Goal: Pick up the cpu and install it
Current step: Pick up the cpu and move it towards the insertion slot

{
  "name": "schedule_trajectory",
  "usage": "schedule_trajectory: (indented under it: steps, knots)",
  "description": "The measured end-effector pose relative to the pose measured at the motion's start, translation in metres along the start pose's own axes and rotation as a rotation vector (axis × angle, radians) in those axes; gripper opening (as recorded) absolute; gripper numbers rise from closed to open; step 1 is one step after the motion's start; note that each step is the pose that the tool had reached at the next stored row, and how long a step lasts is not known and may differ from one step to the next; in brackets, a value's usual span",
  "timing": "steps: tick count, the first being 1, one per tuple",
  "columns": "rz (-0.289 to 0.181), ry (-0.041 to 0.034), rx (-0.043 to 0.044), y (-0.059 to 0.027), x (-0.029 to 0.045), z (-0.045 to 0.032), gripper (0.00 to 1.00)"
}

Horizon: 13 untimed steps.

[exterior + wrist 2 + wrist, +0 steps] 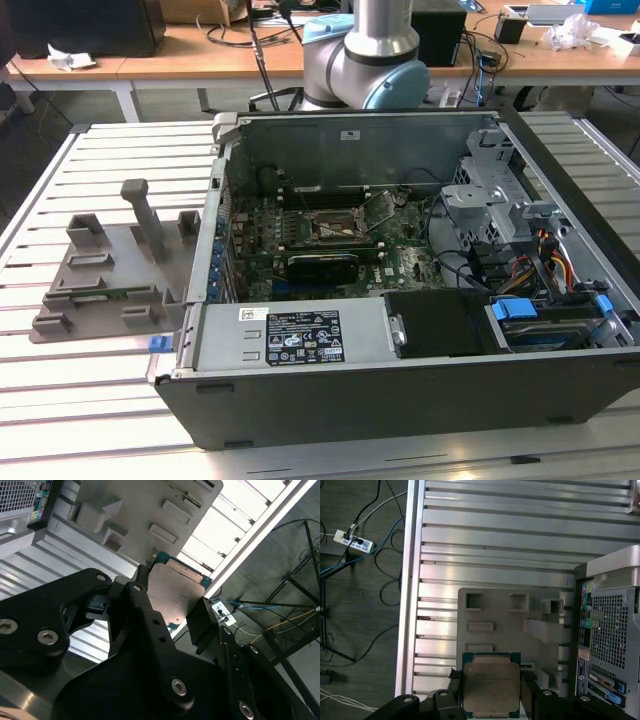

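Observation:
The cpu, a flat square chip with a dull silver top and a thin green rim, is clamped between the two black fingers of my gripper. The second wrist view shows the cpu from a slant, with a finger pad against one edge. It hangs above the near edge of the grey fixture plate. In the exterior view, the black-and-metal socket frame lies on the motherboard inside the open computer case.
The fixture plate, with its upright posts, lies on the slatted metal table at the exterior view's left of the case. The case's rear panel stands beside the plate. Cables and a power strip lie on the floor past the table edge.

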State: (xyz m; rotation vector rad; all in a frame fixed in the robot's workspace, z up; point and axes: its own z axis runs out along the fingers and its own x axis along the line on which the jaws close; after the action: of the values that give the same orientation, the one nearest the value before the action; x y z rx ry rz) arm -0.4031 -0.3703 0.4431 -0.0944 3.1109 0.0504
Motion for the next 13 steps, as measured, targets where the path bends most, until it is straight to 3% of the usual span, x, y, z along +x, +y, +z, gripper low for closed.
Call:
schedule_trajectory:
  steps: [1,4,8,13]
  knots:
    - [0.000,-0.0007,-0.0119,0.0000,0.0000,0.0000,0.55]
    - [0.000,-0.0008,-0.0121,-0.0001,-0.0005,0.0000,0.55]
    - [0.000,-0.0008,-0.0114,-0.0009,-0.0153,0.0005,0.55]
    - [0.000,-0.0007,-0.0114,-0.0017,-0.0287,0.0008,0.55]
